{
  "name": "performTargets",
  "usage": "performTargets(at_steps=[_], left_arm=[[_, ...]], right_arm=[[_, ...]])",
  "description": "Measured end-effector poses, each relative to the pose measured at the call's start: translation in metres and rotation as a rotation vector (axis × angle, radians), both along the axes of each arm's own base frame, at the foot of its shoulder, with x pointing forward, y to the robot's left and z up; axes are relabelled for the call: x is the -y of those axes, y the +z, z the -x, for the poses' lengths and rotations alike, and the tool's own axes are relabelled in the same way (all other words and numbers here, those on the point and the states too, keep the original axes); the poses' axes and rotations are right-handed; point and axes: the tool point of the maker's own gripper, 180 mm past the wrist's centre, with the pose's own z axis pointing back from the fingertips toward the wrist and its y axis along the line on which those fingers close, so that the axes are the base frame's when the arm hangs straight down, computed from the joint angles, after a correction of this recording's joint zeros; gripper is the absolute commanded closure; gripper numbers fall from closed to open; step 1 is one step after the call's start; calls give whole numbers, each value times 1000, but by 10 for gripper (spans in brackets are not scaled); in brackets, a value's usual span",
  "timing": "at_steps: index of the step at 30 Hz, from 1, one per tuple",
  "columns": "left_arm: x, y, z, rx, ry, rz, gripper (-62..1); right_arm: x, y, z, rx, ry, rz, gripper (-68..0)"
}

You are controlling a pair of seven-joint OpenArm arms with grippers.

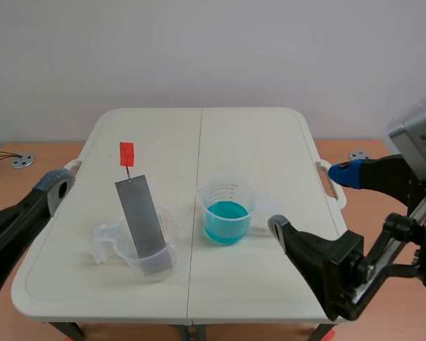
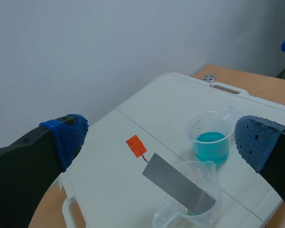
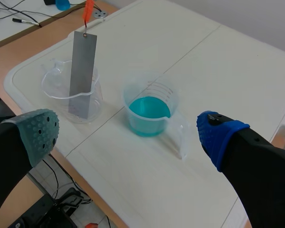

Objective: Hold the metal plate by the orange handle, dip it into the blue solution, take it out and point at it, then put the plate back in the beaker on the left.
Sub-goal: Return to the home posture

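Note:
A grey metal plate (image 1: 140, 217) leans upright in a clear beaker (image 1: 143, 250) on the table's left half. Its orange handle (image 1: 126, 152) sticks up above the rim. To the right stands a second clear beaker with blue solution (image 1: 227, 212). My left gripper (image 2: 159, 137) is open, back from the plate (image 2: 178, 183) and its handle (image 2: 136, 146), near the table's left edge. My right gripper (image 1: 309, 199) is open too, holding nothing, just right of the blue beaker (image 3: 149, 114). The plate (image 3: 81, 71) stands beyond that.
The white folding table (image 1: 255, 142) has a seam down the middle and carry handles (image 1: 334, 186) at its sides. Wooden surface (image 1: 28, 153) lies around it, with cables and a pen (image 3: 23, 21) off the left side.

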Motion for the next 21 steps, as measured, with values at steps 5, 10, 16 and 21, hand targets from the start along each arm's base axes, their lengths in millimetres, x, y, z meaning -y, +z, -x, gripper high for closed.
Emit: performTargets(at_steps=[5,10,16,21], left_arm=[[0,0,0,0,1,0,-623],[0,0,0,0,1,-1,-623],[0,-8,7,-42,2,-1,-623],[0,-10,8,-49,2,-1,-623]], right_arm=[[1,-2,1,-7,-6,1,-595],[1,-2,1,-7,-6,1,-595],[1,-2,1,-6,-6,1,-595],[1,-3,1,-12,-6,7,-595]])
